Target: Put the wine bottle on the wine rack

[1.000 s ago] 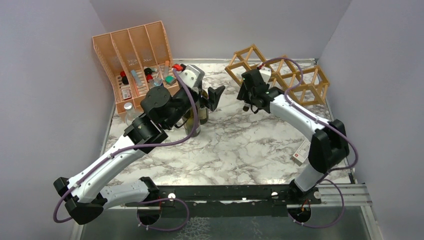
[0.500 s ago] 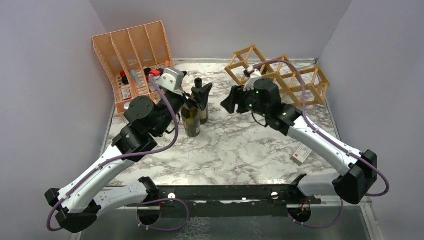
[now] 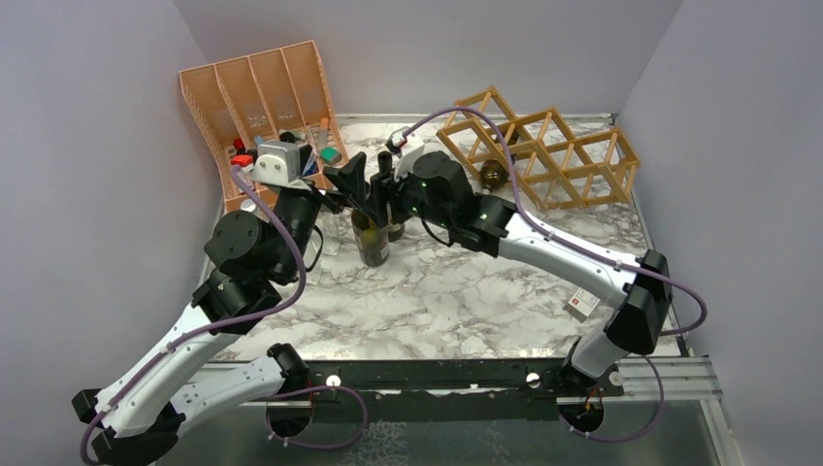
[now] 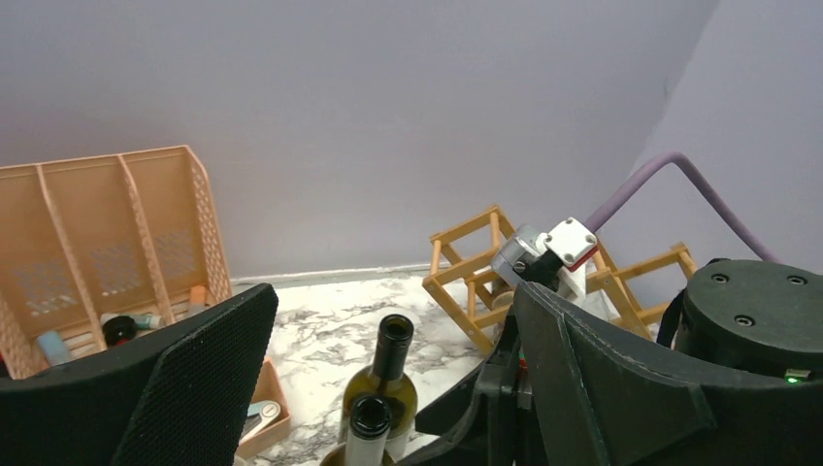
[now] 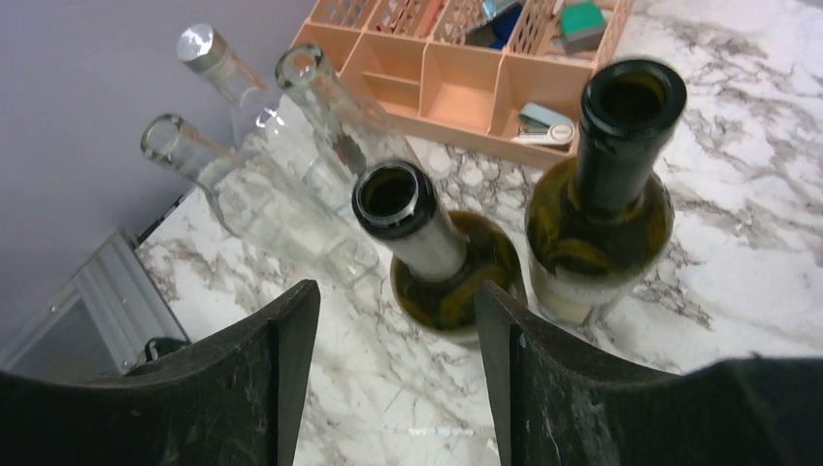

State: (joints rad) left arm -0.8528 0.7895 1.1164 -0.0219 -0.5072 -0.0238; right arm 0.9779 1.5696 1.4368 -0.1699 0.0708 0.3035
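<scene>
Two green wine bottles stand together mid-table: the nearer one (image 3: 371, 240) (image 5: 427, 243) (image 4: 369, 427) and the farther one (image 3: 394, 225) (image 5: 602, 204) (image 4: 390, 367). The light wooden wine rack (image 3: 558, 146) (image 4: 466, 267) stands at the back right, with a dark green bottle (image 3: 493, 175) lying in a lower left cell. My left gripper (image 3: 347, 184) (image 4: 393, 301) is open and empty, above and just left of the standing bottles. My right gripper (image 3: 384, 197) (image 5: 396, 291) is open and empty, over the nearer bottle from the right.
An orange-pink slotted organiser (image 3: 254, 92) (image 5: 456, 78) with small items stands at the back left. Three clear glass bottles (image 5: 262, 194) stand left of the green ones. Grey walls close the table on three sides.
My right gripper has swung left from the wine rack to the standing bottles. My left gripper has drawn back to the left, off the far side of the bottles.
</scene>
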